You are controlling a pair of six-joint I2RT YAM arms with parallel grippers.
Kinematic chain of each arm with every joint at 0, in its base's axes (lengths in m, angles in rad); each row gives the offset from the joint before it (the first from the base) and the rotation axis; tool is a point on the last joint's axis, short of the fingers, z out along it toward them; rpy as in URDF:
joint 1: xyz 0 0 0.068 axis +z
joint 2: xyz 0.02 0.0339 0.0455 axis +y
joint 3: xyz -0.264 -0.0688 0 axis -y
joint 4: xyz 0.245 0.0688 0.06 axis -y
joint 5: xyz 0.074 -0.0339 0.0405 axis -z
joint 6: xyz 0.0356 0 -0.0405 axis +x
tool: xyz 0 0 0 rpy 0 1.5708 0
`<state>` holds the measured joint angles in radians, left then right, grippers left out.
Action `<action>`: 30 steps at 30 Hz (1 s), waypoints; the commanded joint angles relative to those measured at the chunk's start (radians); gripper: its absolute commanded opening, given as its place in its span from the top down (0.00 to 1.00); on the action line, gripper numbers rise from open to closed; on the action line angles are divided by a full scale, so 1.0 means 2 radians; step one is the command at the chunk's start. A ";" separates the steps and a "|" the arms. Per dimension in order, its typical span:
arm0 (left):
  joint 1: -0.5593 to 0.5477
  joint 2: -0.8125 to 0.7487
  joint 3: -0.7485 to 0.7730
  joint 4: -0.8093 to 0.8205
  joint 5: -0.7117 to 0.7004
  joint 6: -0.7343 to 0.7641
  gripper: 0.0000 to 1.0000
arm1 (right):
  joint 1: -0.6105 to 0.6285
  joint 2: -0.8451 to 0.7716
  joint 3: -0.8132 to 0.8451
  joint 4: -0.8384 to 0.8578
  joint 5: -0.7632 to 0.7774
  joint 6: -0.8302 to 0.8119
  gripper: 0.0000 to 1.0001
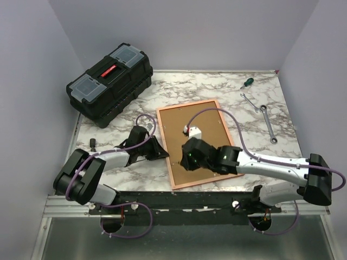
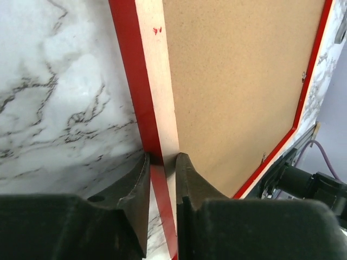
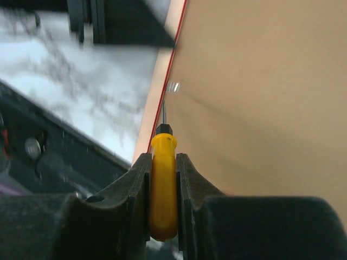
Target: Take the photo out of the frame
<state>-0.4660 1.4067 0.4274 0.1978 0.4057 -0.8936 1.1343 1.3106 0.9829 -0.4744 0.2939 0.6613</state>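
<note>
Right wrist, yellow screwdriver (image 3: 163, 187) in right pincer (image 3: 162, 161)

I see plain pale lilac-grey walls (image 1: 184, 32) closing the left, far and right edges of a white marble-pattern table (image 1: 217, 86) with dark veins, a metal rail (image 1: 59, 206) along its near edge, all under soft even light.

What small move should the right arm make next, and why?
Probably ease the tip of the yellow screwdriver under the metal tab and lever it aside: the tip points at it, the brown backing board sits in the red frame, and the left tool pinches the frame's rim.
</note>
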 commanded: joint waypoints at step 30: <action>0.001 0.024 -0.037 -0.042 -0.039 0.015 1.00 | 0.128 0.121 0.015 -0.009 0.181 0.106 1.00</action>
<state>-0.4648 1.4204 0.4133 0.2661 0.4194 -0.9081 1.3987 1.5135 0.9920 -0.5121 0.6205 0.8890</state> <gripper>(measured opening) 0.167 0.236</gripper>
